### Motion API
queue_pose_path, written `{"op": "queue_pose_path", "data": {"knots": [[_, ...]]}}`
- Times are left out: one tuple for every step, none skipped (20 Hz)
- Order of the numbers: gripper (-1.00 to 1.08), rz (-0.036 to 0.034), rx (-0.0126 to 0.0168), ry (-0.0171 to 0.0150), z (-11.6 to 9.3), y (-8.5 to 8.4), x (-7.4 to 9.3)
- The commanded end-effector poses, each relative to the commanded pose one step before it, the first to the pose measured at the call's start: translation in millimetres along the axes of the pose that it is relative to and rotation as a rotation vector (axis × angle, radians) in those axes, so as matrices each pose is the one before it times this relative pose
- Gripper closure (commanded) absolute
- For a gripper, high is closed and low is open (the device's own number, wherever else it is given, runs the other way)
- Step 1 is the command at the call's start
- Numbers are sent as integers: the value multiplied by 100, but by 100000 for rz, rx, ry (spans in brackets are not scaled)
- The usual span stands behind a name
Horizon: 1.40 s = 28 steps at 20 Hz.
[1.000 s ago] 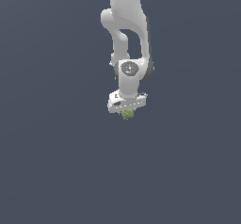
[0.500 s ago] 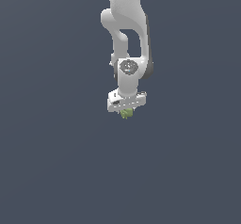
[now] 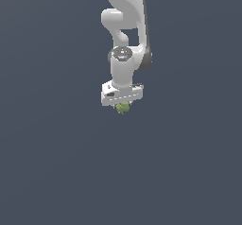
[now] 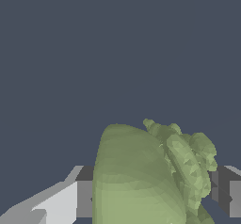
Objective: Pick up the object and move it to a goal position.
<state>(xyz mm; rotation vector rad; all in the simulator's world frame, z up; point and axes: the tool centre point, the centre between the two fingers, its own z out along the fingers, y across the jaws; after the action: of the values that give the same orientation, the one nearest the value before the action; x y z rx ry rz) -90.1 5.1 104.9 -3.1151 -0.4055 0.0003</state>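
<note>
The object (image 3: 123,108) is a small lumpy yellow-green item that sticks out just below the white gripper (image 3: 122,105) in the exterior view. The arm hangs down from the top of that view, and the gripper is shut on the object and holds it above the dark grey ground. In the wrist view the object (image 4: 146,176) fills the space between the two fingers (image 4: 70,202), which press on it from either side. The fingers show on either side of the object.
Plain dark grey ground (image 3: 56,172) lies all around the arm in the exterior view. No other objects, containers or goal marker show in either view.
The gripper with the object has risen slightly and drifted a little toward the exterior view's left. The grip on the object is unchanged.
</note>
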Motion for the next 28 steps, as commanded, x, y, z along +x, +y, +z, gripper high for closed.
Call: {"op": "queue_pose_path", "data": {"knots": [[108, 13, 12, 86, -2071, 955, -347], [108, -13, 67, 13, -908, 422, -151], [108, 0, 0, 0, -953, 439, -157], [108, 0, 0, 0, -994, 458, -162], [108, -11, 66, 17, -1034, 481, -168], [108, 0, 0, 0, -1062, 489, -169], [108, 0, 0, 0, -1053, 485, -165], [108, -9, 66, 17, -1040, 489, -164], [108, 0, 0, 0, -1034, 478, -159], [108, 0, 0, 0, -1027, 476, -156], [108, 0, 0, 0, -1021, 475, -152], [108, 0, 0, 0, -1016, 475, -149], [108, 0, 0, 0, -1006, 472, -145], [108, 0, 0, 0, -982, 464, -139], [108, 0, 0, 0, -952, 452, -132], [108, 0, 0, 0, -916, 437, -124], [108, 0, 0, 0, -874, 420, -115], [108, 0, 0, 0, -825, 399, -105], [108, 28, -50, -39, -765, 376, -89], [108, 0, 0, 0, -721, 355, -83], [108, 0, 0, 0, -670, 333, -74], [108, 11, -61, -29, -620, 296, -59], [108, 0, 0, 0, -569, 287, -58], [108, 0, 0, 0, -518, 263, -49], [108, 0, 0, 0, -466, 239, -41], [108, 6, -63, -29, -416, 197, -24], [108, 0, 0, 0, -363, 191, -24], [108, 0, 0, 0, -312, 167, -16]]}}
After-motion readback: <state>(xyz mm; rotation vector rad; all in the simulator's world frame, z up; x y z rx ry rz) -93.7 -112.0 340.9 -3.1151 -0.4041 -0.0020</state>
